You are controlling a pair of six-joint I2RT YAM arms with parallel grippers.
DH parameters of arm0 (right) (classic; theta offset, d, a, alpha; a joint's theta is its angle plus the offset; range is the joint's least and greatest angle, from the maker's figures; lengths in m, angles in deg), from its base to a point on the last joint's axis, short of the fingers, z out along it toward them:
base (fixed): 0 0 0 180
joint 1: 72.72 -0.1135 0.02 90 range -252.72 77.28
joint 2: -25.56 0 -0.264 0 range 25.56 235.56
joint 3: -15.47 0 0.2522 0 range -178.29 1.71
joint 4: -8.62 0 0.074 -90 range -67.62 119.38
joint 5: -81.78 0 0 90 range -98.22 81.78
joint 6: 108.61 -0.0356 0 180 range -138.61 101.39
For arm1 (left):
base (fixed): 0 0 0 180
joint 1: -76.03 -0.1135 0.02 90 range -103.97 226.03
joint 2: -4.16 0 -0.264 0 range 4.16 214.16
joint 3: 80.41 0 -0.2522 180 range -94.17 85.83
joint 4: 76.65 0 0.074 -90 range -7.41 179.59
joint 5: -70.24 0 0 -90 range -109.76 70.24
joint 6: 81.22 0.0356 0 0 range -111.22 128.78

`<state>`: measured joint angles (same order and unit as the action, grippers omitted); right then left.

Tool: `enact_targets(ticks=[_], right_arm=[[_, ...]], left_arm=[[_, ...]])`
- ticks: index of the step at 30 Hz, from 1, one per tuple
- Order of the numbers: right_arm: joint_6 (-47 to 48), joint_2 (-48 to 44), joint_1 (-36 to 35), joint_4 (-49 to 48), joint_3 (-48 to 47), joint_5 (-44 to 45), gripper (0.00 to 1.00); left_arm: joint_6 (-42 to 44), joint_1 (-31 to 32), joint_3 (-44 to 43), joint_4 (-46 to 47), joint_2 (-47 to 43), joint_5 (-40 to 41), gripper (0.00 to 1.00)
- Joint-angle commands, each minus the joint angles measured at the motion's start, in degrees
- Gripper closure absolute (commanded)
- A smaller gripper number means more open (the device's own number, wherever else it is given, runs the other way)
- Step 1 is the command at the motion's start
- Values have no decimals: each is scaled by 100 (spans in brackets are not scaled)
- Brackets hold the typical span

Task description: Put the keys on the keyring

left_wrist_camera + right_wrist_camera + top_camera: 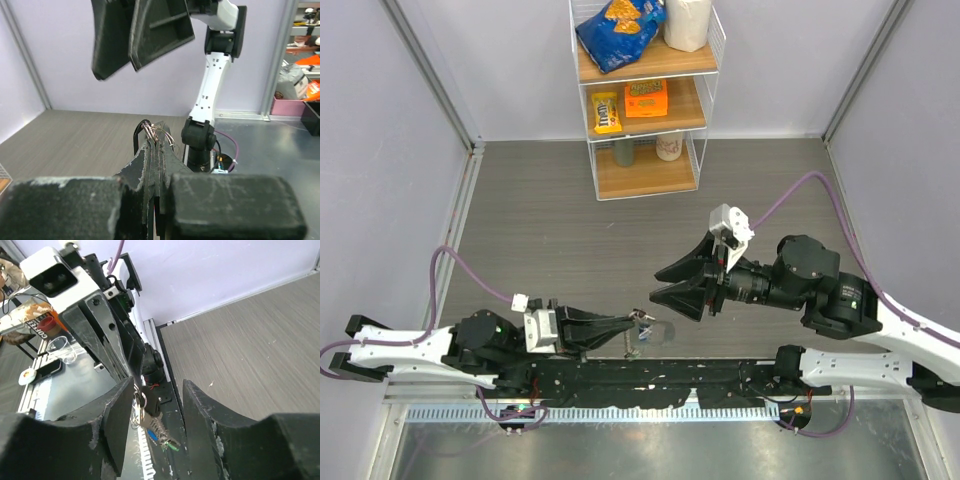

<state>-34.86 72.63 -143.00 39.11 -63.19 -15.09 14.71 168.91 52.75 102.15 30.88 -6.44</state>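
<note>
My left gripper (632, 328) is shut on the keyring bundle and holds it above the table's near edge. In the left wrist view thin silver wire rings (159, 132) and a black piece stick out past the closed fingertips (150, 150). In the right wrist view a key with a black head (153, 406) and a silver blade hangs from that grip, with the thin chain (161, 428), a blue tag (152, 435) and a green tag (171, 444) below it. My right gripper (658, 282) is open and empty, its jaws short of the hanging key. The grey loop shows beside my left fingertips in the top external view; a second key cannot be made out.
A white wire shelf (645, 100) with snack packets, a paper roll and cups stands at the back centre. Purple-grey walls close in both sides. A black rail (650, 375) and a metal bench edge run along the front by the arm bases.
</note>
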Motion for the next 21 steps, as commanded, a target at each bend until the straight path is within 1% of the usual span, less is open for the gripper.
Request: enact_targets(ticks=[1,3,7,12,15,16,21], right_arm=[[1086,276,-21,505,-681,-602,49],[1361,469,-21,847,-1057,-875,49],[1967,812,-21,1471,-1489,-1578,49],[2634,1067,-29,2105,-1763,-2405,49],[2820,1138,-38,2203,-1728,-2669,49],[2873,1164,-56,2212,-1719,-2766,48],[2935,1208,-117,2124,-1552,-2872,49]], left_arm=[[-215,-7,-278,98,-35,-461,100],[-277,-7,-313,10,-18,-646,100],[-347,-7,-322,-51,-26,-953,100],[-417,-7,-357,-96,-53,-1305,100],[-444,-7,-366,-96,-53,-1306,100],[-453,-7,-357,-96,-53,-1471,100],[-453,-7,-357,-78,-44,-1526,100]])
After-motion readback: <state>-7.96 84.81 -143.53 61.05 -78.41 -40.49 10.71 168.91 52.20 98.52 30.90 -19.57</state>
